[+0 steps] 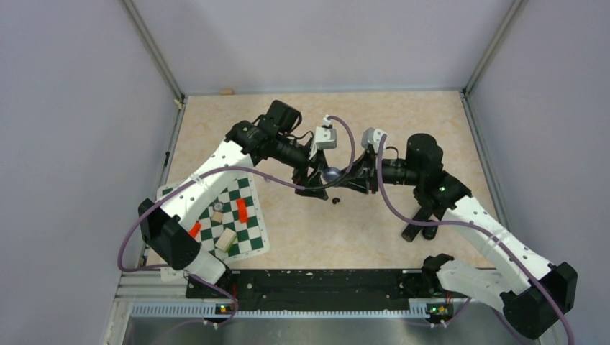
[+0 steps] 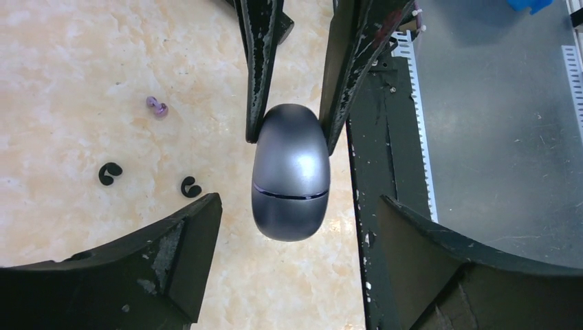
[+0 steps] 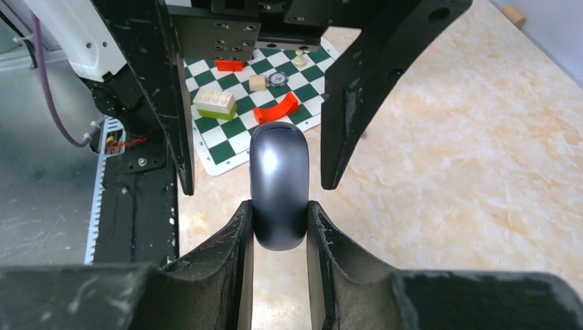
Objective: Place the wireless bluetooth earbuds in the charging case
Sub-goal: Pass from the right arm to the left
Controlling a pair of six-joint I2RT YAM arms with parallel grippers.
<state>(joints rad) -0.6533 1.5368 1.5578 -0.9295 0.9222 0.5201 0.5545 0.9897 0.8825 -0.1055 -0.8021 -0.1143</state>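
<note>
table (image 1: 403, 122): pale marbled top; both arms reach in over its middle and meet there.
left arm (image 1: 216, 169): comes in from the left side, with its wrist pointing toward the other arm.
right arm (image 1: 475, 215): comes in from the right side, with its wrist pointing back at the left one.
mat (image 1: 248, 233): green-and-white checked square lying on the table at the left, under the left arm, with small toys on it.
left pincer (image 2: 297, 199): spread wide, one finger on each side of the case (image 2: 289, 179) and neither touching it.
right pincer (image 3: 278, 206): pinching the case at the end farther from its seam, one finger pressed to each side.
case: grey-blue and egg-shaped; the lid is shut, its seam a thin dark line. It sits between the two wrists, over the table's middle and away from the mat.
brick (image 3: 214, 103): cream on green, on the mat.
red curved block (image 3: 275, 110): on the mat, just beside the brick.
lilac piece: one small thing lying on the bare table, apart from the case.
earbuds: two black C-shaped bits (image 2: 108, 173), lying on the table near the lilac piece.
</note>
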